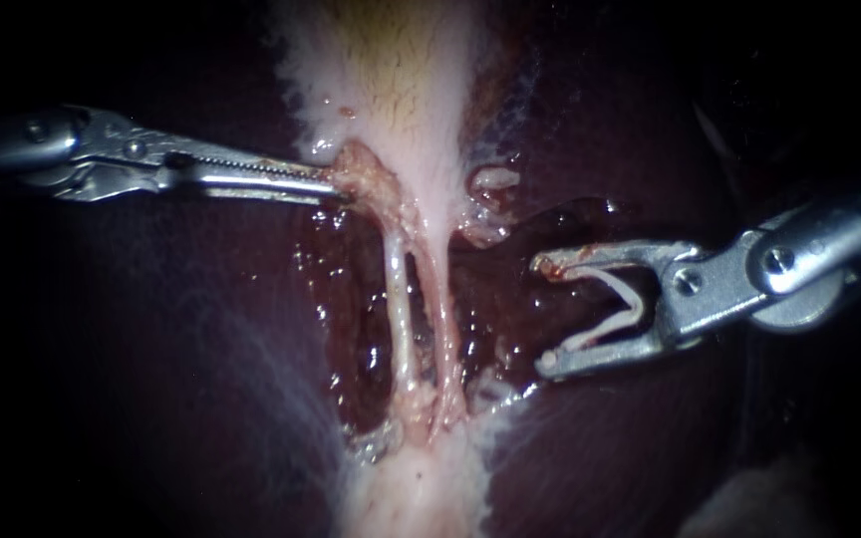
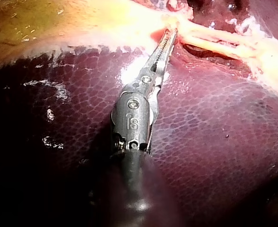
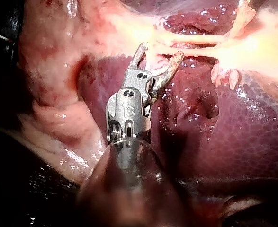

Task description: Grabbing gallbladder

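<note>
The pale gallbladder (image 1: 381,80) hangs from the top middle of the endoscope view and narrows to a lumpy neck (image 1: 361,179). My left instrument (image 1: 339,185) has long serrated jaws that lie together, their tips pinching that neck from the left; the left wrist view shows the left instrument (image 2: 168,37) with its tips in the same pale tissue. Two thin tubes (image 1: 403,319) run down from the neck. My right instrument (image 1: 542,314) stands to their right with its jaws wide open and a pale V-shaped clip (image 1: 615,307) seated inside. In the right wrist view the right instrument (image 3: 161,51) stops just short of the tubes (image 3: 191,39).
Dark red liver (image 1: 151,349) lies on both sides of the tubes, wet and raw in the bed between them (image 1: 351,299). Fatty pale tissue (image 1: 421,488) gathers below, where the tubes end. Liver (image 2: 200,142) lies under my left shaft.
</note>
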